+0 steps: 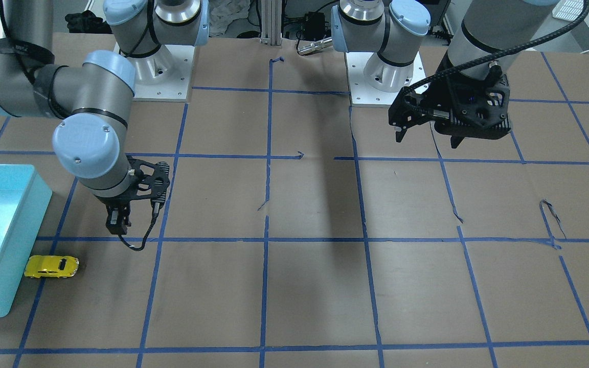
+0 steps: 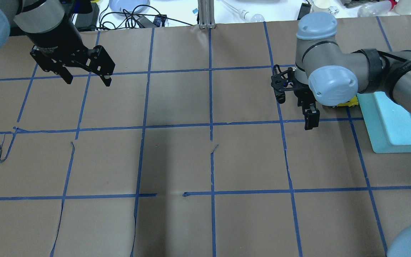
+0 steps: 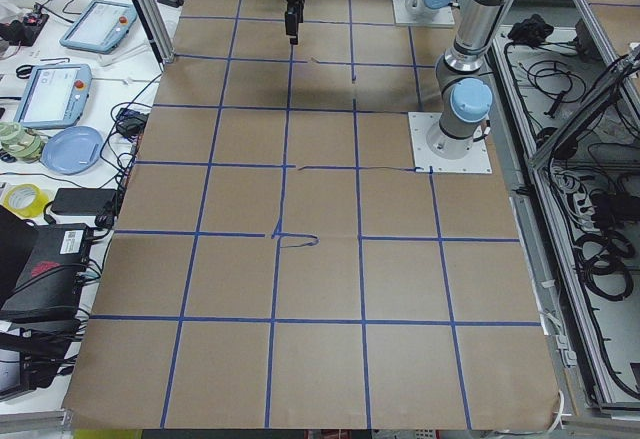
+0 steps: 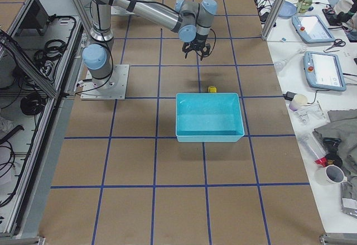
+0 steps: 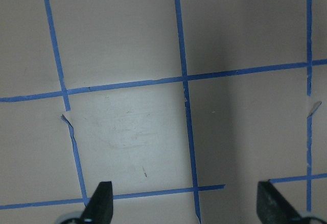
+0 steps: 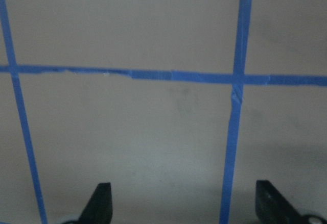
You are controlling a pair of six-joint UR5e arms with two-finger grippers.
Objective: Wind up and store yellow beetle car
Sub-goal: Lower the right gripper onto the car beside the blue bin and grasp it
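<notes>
The yellow beetle car (image 1: 51,266) stands on the brown table paper right beside the teal bin (image 1: 3,225). In the overhead view only a sliver of the car (image 2: 348,104) shows behind the right wrist. My right gripper (image 1: 118,227) hangs open and empty above the table, about one grid square from the car, toward the robot's base and the table's middle. Its wrist view shows only paper and tape between the fingertips (image 6: 99,203). My left gripper (image 2: 88,81) is open and empty, high over the other half of the table. The car does not show in either wrist view.
The teal bin (image 2: 398,121) is open-topped and looks empty (image 4: 209,116). Blue tape lines cross the brown paper, with a few torn loose ends (image 1: 550,214). Both arm bases (image 1: 161,71) stand at the robot's edge of the table.
</notes>
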